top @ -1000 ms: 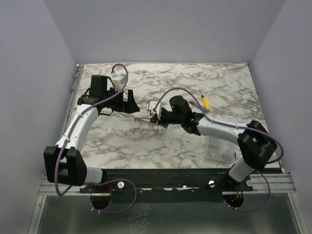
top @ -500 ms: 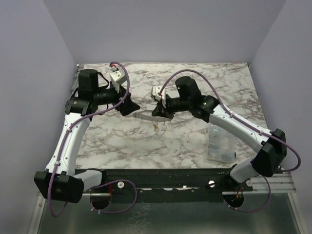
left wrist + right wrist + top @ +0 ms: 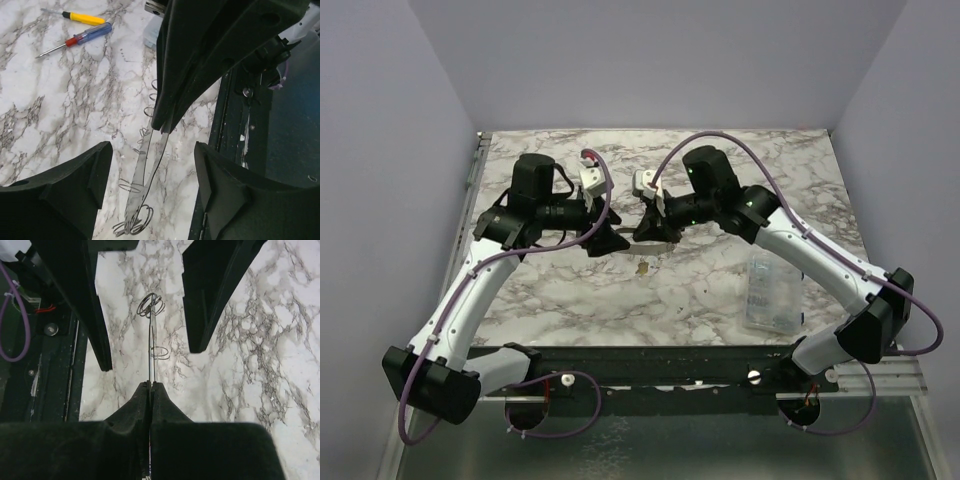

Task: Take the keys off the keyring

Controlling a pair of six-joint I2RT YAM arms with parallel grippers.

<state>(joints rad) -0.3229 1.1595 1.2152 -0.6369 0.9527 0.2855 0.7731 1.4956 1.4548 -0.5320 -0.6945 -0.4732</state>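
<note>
The keyring [image 3: 628, 239] is a thin grey hoop held up off the marble between the two grippers. My right gripper [image 3: 651, 232] is shut on its right end; in the right wrist view the hoop [image 3: 151, 340] runs edge-on out of the closed right gripper [image 3: 150, 385]. My left gripper [image 3: 608, 241] is open, with its fingers on either side of the hoop's other end and not touching it. Small wire loops hang on the hoop [image 3: 145, 165] between the left gripper's fingers [image 3: 152, 155]. A tiny golden key [image 3: 642, 267] hangs below the hoop.
A clear plastic box [image 3: 772, 295] stands at the right front beside the right arm. A yellow-handled screwdriver [image 3: 85, 18] and a red-blue one [image 3: 90, 35] lie farther back on the table. The table's dark front rail [image 3: 670, 362] runs between the arm bases.
The left arm swung right until its jaws straddle the ring's end, and they have narrowed a little. The right gripper lifted and shifted slightly, still shut on the ring.
</note>
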